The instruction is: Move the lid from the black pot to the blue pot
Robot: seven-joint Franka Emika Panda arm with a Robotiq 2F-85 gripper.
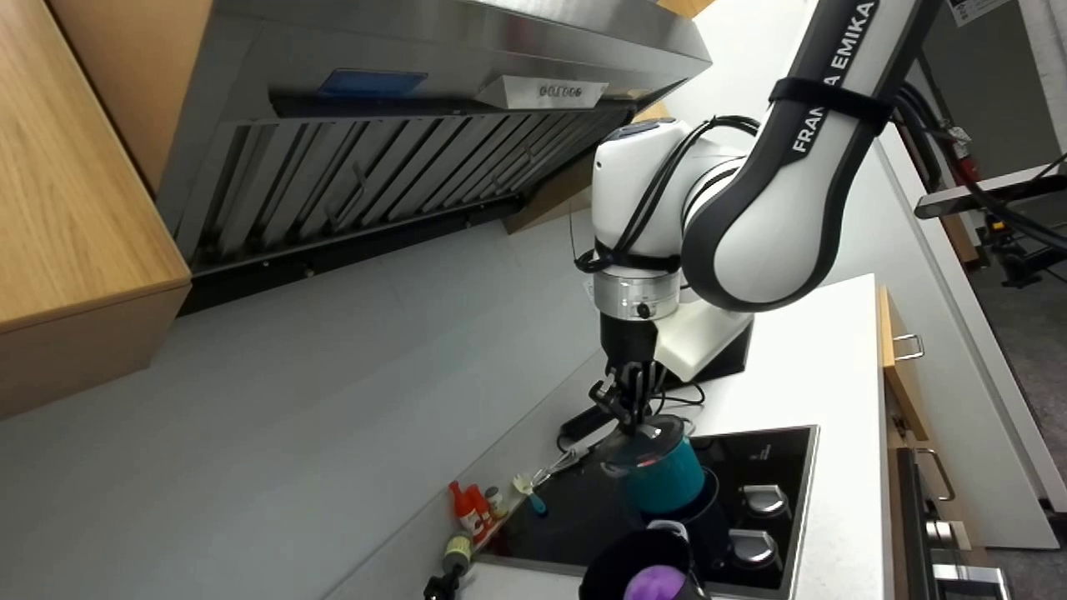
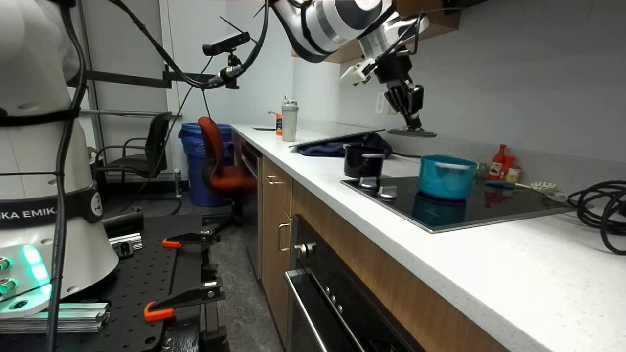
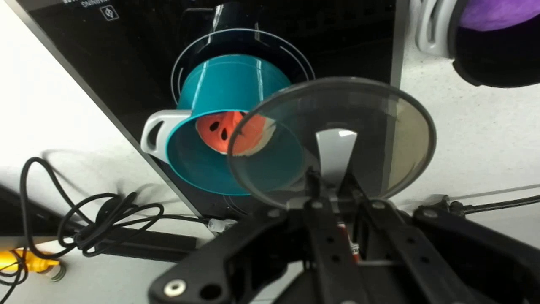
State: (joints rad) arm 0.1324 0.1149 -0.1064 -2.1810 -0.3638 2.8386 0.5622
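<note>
The robot's gripper is pinching the round, see-through lid near the middle of its top; the spot where they touch is hard to see clearly. The lid hangs in the air, almost flat, apart from both pots. In an exterior view, the blue pot sits on the shiny black stove top. The black pot stands to its left and farther away, on the white counter, just past the stove top's edge. Both pots are open on top. In the wrist view, the lid is in front of part of the blue pot's mouth, and you can see right through it. A red watermelon piece with black seeds lies inside the blue pot. A purple thing is inside the black pot; I can't tell what it is. In an exterior view, two silver knobs are at the left end of the stove top. On the far side, by the wall, red bottles stand to the right of the blue pot. A kitchen tool with a teal handle lies near them.
</note>
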